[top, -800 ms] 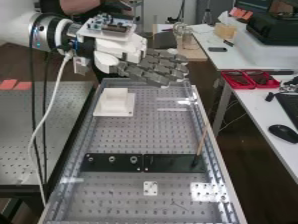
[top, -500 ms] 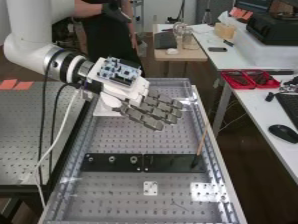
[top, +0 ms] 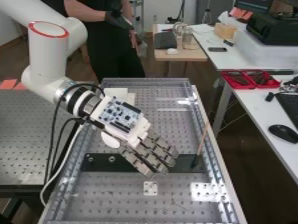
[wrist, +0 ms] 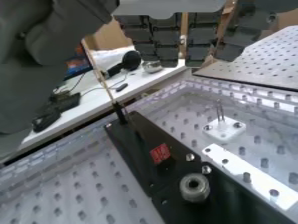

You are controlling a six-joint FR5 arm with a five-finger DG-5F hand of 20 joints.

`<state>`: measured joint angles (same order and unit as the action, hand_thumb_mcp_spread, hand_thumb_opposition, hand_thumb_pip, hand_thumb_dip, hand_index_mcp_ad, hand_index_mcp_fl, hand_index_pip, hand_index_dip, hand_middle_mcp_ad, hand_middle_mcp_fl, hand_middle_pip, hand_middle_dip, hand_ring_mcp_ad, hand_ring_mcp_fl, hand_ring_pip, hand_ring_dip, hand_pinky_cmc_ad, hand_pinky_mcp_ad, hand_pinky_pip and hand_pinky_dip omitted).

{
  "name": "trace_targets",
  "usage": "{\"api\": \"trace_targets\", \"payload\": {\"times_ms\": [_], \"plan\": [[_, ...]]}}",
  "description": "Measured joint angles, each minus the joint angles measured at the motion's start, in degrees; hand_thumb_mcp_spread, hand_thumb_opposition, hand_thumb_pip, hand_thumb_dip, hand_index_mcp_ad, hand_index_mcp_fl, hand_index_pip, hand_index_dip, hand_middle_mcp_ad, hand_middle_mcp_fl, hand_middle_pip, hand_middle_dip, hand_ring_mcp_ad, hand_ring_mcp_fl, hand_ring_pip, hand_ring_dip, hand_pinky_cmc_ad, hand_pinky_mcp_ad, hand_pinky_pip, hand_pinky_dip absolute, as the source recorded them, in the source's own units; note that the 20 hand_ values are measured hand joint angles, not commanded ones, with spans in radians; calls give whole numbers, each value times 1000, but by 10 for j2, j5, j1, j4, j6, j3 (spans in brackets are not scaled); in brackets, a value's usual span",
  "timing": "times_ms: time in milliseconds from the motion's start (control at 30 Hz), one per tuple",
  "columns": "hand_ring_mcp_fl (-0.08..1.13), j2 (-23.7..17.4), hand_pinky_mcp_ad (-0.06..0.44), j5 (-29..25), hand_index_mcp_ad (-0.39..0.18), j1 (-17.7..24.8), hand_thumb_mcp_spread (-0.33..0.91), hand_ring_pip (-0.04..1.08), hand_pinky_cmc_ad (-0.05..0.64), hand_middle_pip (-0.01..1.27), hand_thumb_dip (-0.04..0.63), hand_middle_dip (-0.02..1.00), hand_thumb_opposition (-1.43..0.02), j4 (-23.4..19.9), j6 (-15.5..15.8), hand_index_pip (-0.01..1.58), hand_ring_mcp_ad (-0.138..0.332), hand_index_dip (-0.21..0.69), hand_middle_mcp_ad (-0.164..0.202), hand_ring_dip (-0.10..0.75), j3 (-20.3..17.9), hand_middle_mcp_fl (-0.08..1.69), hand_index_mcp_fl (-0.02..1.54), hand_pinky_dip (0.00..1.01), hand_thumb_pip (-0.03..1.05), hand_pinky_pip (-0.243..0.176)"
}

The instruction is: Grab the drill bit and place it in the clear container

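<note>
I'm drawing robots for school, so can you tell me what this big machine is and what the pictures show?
The big white jointed machine is a robot arm. At its end is a dark grey robot hand. One picture looks down from above the bench; the other comes from a camera on the arm's wrist.

Below is a grey surface dotted with holes. On it lie a long black plate with shiny metal parts, including a round metal ring, and a white block. A thin tan stick with a dark lower end stands tilted at the plate.

The hand's fingers are fairly straight, so it holds nothing.
</note>
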<state>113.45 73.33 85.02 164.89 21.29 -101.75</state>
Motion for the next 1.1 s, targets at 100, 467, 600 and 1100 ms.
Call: {"api": "trace_targets", "payload": {"times_ms": [100, 467, 600, 1100], "plan": [[77, 3, 182, -22, 141, 0, 188, 89, 251, 141, 16, 37, -709, -36, -1, 82, 162, 120, 152, 10, -7, 58, 108, 171, 353, -94], [35, 38, 180, -82, 86, -1, 307, 87, 248, 126, 143, 96, -771, -138, -14, 84, 147, 367, 147, 12, -4, 136, 473, 183, 569, -91], [35, 56, 180, -81, 45, -1, 328, 87, 248, 126, 180, 112, -773, -141, -14, 82, 147, 368, 147, 12, 12, 136, 525, 183, 593, -91], [14, 81, 164, -76, 9, 6, 346, 82, 234, 113, 206, 140, -785, -143, -15, 614, 134, 356, 145, 12, 33, 131, 456, 180, 625, -94]]}}
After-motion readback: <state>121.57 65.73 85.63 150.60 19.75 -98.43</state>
